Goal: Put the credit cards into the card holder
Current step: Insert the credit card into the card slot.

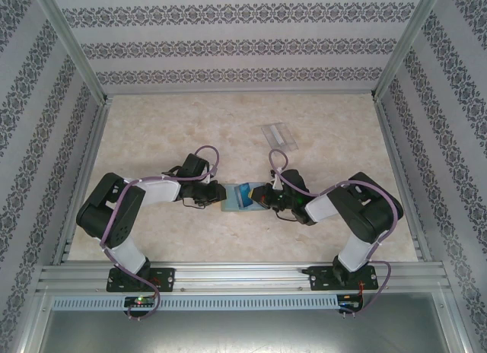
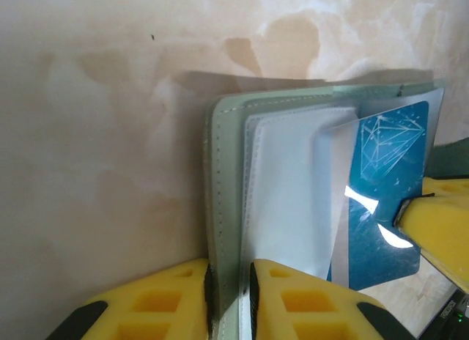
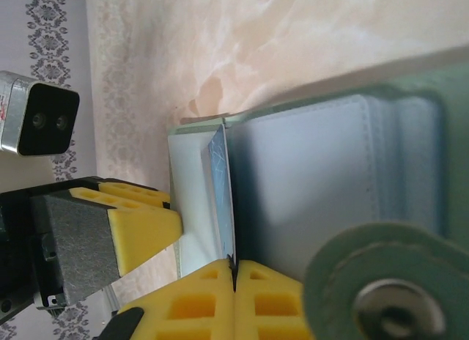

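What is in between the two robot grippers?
The open card holder with a teal card, between the left gripper and right gripper, in the top view.

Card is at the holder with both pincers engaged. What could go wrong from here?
1. The left pincer pinches only the edge of the card holder cover, so a push from the card could drag the holder loose.
2. The right pincer grips the credit card by a thin edge, so it may twist or slip.
3. The card might slide between the clear sleeves rather than into one.
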Available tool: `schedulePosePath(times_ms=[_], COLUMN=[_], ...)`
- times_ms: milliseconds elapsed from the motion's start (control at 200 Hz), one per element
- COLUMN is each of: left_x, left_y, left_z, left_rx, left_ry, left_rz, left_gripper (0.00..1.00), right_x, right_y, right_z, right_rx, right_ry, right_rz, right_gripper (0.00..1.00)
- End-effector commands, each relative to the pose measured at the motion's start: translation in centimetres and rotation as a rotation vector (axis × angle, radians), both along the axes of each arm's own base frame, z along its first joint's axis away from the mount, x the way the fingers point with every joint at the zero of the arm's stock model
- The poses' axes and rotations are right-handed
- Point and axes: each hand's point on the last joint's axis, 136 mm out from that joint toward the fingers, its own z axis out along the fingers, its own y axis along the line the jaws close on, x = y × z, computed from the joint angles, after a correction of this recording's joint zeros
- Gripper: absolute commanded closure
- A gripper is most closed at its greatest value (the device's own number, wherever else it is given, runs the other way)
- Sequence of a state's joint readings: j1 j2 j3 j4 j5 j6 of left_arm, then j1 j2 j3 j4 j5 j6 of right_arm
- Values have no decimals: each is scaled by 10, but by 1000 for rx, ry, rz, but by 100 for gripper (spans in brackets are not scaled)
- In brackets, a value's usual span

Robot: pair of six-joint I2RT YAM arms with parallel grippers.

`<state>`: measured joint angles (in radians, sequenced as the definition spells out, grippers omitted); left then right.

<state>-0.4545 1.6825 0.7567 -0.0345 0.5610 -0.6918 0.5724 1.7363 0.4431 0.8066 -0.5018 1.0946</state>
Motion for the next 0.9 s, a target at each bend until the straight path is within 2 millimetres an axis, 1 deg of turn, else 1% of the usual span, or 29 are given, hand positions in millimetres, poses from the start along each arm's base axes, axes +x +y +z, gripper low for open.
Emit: schedulePosePath(times_ms=[0,150,325,430,699,714,759,894], left_x=[-1,-2,-3,-4,-7,-7,-6,-6], left_y=[-6,-6,-5,-1,2,2,2,2], left_z=[-4,-6,-7,-9,-12,-11,-12,-11], left_rx=[-10,-7,-6,16,36,35,34,40], left_ry=[4,8,15,20,26,26,25,26], left_rz=[-20,-23,-18,-10,-16,-14,-12,-15], left_gripper=[80,81,81,82,86,86,86,86], right_x=[-3,-4,-5,-3,1,-1,-2,1], right_y=[11,12,13,8,3,2,3,1], right_z=[-2,-7,-11,-12,-3,-6,-7,-6], right_rx=[30,22,13,-15,-50,-60,-65,-70], right_ry=[16,26,35,23,-45,-30,-29,-32], right_rz=[14,10,-33,-46,44,50,64,84], right_gripper=[100,100,100,100,100,100,100,99])
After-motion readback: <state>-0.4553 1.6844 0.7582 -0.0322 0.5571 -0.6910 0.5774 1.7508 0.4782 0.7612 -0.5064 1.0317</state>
